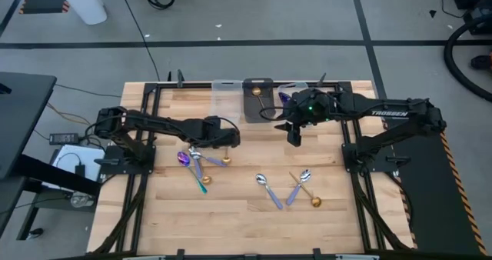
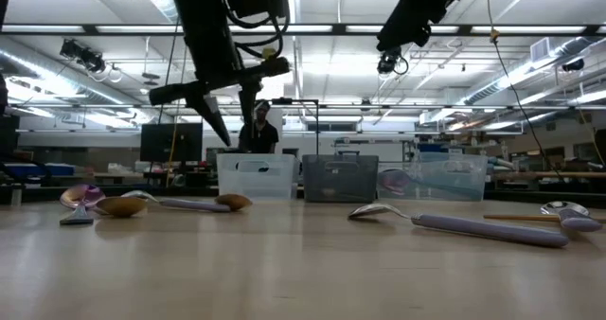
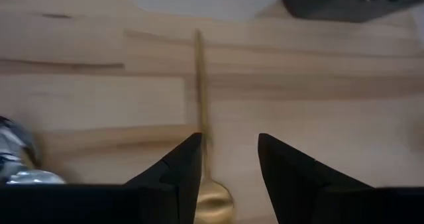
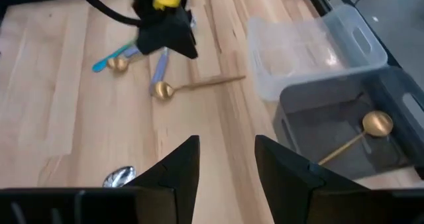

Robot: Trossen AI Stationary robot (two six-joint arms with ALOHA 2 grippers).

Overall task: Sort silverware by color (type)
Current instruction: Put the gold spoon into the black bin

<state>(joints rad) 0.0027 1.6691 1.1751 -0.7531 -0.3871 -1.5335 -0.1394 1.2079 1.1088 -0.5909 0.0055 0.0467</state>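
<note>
1. Wooden tabletop (image 1: pixel 238 214), seen from above, with spoons scattered across the middle.
2. Left arm (image 1: pixel 154 125) reaching inward from the left side; right arm (image 1: pixel 384 114) reaching in from the right, raised near the bins.
3. Three bins in a row at the far edge: clear bin (image 1: pixel 225 97), dark bin (image 1: pixel 257 100), second clear bin (image 4: pixel 311 48). Already in the dark bin: one gold spoon (image 4: pixel 371 128).
4. Left tool (image 3: pixel 228 141) hanging just above the tabletop, fingers apart, nothing clamped. Right tool (image 4: pixel 225 141) also with fingers apart and empty, waiting well above the surface.
5. Target, by the look of it: a second gold spoon, the loose spoon (image 3: pixel 199 85), flat on the wood under the left tool, handle pointing toward the bins, bowl nearest the tool.
6. To grip well: shift sideways first, since the handle runs along the inner edge of one finger rather than midway between them. Then lower until the fingertips touch wood and close across the thin handle near the bowl.
7. Nearby: left cluster (image 1: pixel 196 166) of purple, silver and gold spoons just beside the tool; right cluster (image 1: pixel 290 189) well apart.
8. Possible trouble: left cluster near enough to be nudged; a thin flat handle likely to slip or pivot; right arm near the dark bin, perhaps crowding the drop.
</note>
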